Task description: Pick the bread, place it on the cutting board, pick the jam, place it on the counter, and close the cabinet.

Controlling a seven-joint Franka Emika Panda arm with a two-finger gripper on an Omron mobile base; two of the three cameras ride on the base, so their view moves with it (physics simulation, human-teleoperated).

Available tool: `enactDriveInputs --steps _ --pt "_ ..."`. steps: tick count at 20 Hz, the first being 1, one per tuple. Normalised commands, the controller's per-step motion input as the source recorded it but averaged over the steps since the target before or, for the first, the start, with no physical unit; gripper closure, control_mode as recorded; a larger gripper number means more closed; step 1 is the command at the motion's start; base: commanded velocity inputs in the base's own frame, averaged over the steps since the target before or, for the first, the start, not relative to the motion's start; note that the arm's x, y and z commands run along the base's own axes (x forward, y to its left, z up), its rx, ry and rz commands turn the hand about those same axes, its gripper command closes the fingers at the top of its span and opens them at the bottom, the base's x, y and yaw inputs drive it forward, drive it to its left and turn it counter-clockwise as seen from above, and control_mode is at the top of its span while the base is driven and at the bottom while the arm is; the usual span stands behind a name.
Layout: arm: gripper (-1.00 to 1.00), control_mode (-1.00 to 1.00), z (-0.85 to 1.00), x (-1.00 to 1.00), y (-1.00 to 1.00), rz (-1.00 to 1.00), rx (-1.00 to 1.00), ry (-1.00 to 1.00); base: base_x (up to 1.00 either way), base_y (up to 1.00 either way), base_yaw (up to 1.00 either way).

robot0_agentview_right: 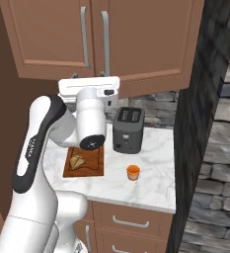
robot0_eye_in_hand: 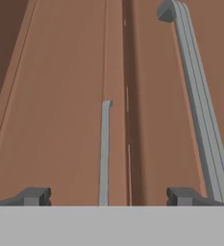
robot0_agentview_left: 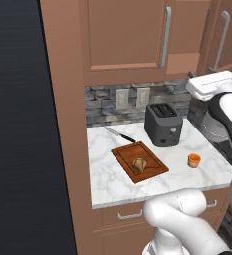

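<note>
A: Where was the bread (robot0_agentview_left: 140, 165)?

B: It lay on the cutting board (robot0_agentview_left: 125, 157), near the middle. The board was flat on the worktop (robot0_agentview_left: 102, 179), in front of the dark toaster (robot0_agentview_left: 163, 124) and a little to its left in the left base view.

A: And the jam (robot0_agentview_left: 194, 160)?

B: The orange jar stood upright on the marble, well apart from the board, in front of the toaster toward the right side. A knife (robot0_agentview_left: 119, 134) with a black handle lay just behind the board.

A: What about the cabinet (robot0_agentview_right: 47, 39)?

B: In the right base view the right door still stood partly open, with the two silver handles (robot0_agentview_right: 105, 43) close beside the middle seam.

A: Where was the end effector (robot0_eye_in_hand: 106, 196)?

B: It was raised to the cabinet, just under its lower edge in the right base view. In the hand view its two dark fingertips (robot0_eye_in_hand: 35, 196) stood wide apart, holding nothing, very near the brown door fronts. The door seam and one handle ran between them, and another handle (robot0_eye_in_hand: 196, 103) passed by the right tip.
</note>
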Motion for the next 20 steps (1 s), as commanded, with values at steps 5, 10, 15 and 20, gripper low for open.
enactDriveInputs --steps 5,10,15,20 --pt "-1.00 -1.00 0.00 0.38 0.24 -0.01 0.00 -0.01 0.00 0.00 0.00" --pt "-1.00 -1.00 0.00 0.34 0.21 -0.01 0.00 -0.01 0.00 0.00 0.00" --pt "-1.00 -1.00 0.00 0.32 0.22 -0.01 0.00 0.00 0.00 0.00 0.00" --pt "-1.00 -1.00 0.00 0.32 0.18 -0.01 0.00 -0.01 0.00 0.00 0.00"
